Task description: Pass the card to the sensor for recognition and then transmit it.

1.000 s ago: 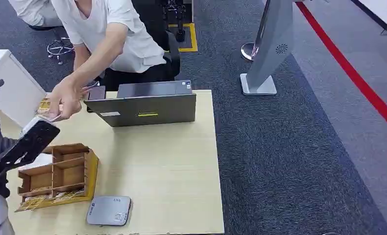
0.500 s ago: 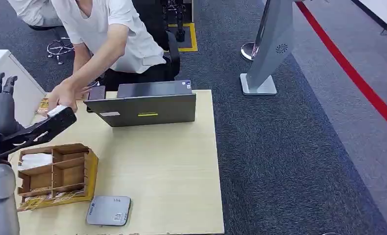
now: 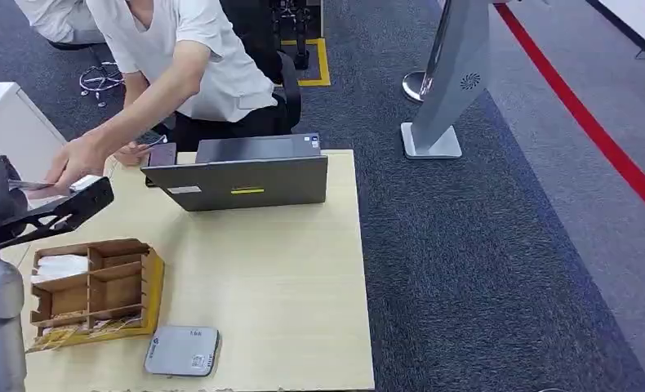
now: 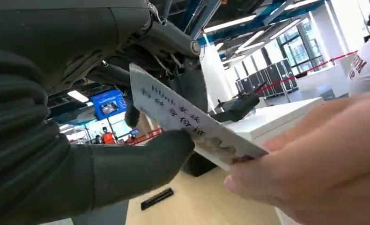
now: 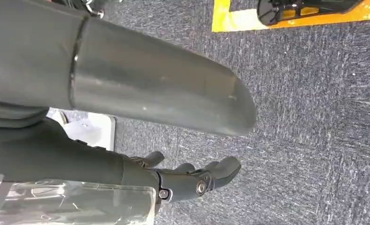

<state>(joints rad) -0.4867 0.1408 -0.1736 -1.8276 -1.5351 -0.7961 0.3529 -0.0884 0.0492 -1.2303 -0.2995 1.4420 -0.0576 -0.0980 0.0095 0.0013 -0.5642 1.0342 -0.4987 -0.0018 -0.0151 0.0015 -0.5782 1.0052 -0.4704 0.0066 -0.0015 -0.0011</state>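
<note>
One table (image 3: pixel 286 269) with a pale wooden top fills the lower left of the head view. On it stand one dark laptop (image 3: pixel 237 173) at the upper middle, one wooden compartment box (image 3: pixel 99 294) at the lower left, and one flat grey sensor (image 3: pixel 182 351) near the bottom edge. One card (image 4: pixel 192 125), printed with dark characters, crosses the middle of the left wrist view. One person (image 3: pixel 172 57) in a white shirt leans in at the upper left. One grey stand (image 3: pixel 450 90) rises at the upper right, with one red floor line (image 3: pixel 597 131) beside it. Two robot hands are visible: the left hand (image 4: pixel 127 159) and the right hand (image 5: pixel 192 180).
</note>
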